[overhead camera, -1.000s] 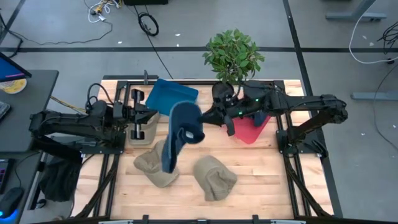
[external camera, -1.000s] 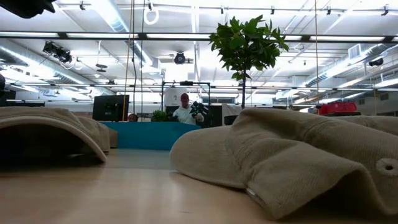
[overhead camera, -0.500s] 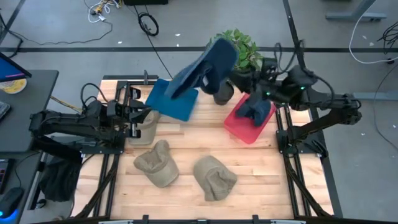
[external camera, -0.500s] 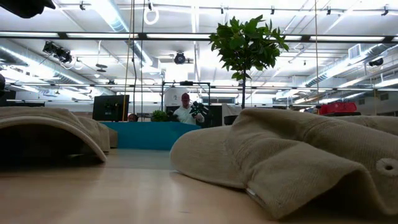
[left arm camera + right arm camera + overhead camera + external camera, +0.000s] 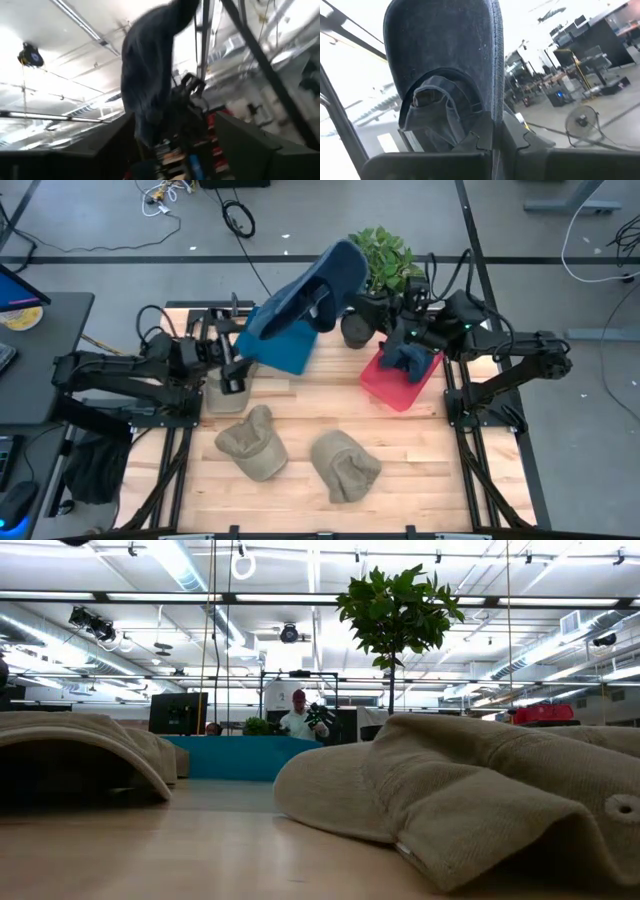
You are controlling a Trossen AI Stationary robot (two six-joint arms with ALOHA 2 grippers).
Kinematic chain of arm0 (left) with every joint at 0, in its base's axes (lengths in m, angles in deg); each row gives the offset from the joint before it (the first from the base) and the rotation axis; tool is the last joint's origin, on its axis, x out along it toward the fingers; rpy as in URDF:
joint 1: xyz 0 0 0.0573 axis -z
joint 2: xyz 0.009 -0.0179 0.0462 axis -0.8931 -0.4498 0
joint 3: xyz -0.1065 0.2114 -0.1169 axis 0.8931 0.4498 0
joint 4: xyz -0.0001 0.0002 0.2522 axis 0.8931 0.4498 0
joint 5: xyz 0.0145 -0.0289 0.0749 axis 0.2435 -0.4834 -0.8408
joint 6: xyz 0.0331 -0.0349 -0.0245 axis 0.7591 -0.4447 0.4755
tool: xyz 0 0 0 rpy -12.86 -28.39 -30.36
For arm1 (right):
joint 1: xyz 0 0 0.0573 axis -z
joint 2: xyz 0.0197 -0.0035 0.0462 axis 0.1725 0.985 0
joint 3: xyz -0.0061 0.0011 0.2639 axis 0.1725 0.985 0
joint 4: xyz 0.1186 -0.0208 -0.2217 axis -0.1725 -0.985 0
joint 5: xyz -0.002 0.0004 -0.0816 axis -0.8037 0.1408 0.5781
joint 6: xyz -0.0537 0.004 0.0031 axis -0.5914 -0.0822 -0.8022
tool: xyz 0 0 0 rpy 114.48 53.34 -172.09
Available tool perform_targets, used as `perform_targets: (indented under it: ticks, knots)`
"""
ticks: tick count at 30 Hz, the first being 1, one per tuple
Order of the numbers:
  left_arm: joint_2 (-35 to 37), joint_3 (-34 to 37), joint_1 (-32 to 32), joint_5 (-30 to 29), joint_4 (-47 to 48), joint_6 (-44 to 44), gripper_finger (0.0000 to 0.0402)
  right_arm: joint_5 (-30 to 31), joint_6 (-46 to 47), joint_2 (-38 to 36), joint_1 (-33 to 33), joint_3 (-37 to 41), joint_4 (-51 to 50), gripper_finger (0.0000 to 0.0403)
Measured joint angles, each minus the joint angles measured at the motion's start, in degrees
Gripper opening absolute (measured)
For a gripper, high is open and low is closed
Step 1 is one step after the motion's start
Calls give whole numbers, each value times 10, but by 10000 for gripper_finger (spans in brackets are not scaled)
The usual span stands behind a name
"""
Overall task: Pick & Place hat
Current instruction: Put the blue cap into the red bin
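A dark blue hat (image 5: 312,292) is raised high above the table's far side, over the blue bin (image 5: 290,348), with my right gripper (image 5: 492,142) shut on it. The left wrist view shows the same hat (image 5: 150,85) from below. My left gripper (image 5: 234,372) stands open at the far left, over a tan hat (image 5: 222,395), and holds nothing. Two more tan hats (image 5: 250,443) (image 5: 346,465) rest crown up on the wooden table. Another blue hat (image 5: 412,356) lies in the red bin (image 5: 392,388). My right gripper pinches the blue hat's rim edge (image 5: 493,117) between its two fingers. It comes from the table's right side, and the arm is raised. The hat stands up past the fingers with its inside toward the wrist camera, lifted clear of the table and the bins.
A potted plant (image 5: 378,262) stands at the far edge between the two bins, close beside the raised hat. In the low view the tan hats (image 5: 480,800) (image 5: 80,740) fill the foreground. Bare wood lies along the table's near edge. A person sits far behind the table.
My right gripper has swung up and toward the far edge with the blue hat. A second ago the hat hung low over the table's middle. Now it is held high over the blue bin, beside the plant.
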Motion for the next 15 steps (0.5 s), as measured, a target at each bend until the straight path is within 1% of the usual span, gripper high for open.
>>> perform_targets:
  ticks: [3, 10, 15]
  knots:
    - [-32, -26, 0, -2, -2, 29, 296, 0, 0, 2, 0, 0, 23, 7]
    - [-98, -98, -5, -8, -3, 32, 298, 0, 5, 2, 0, 0, 26, 7]
    - [-131, -143, -5, -20, -3, 68, 298, 0, 10, 5, 0, 0, 22, 7]
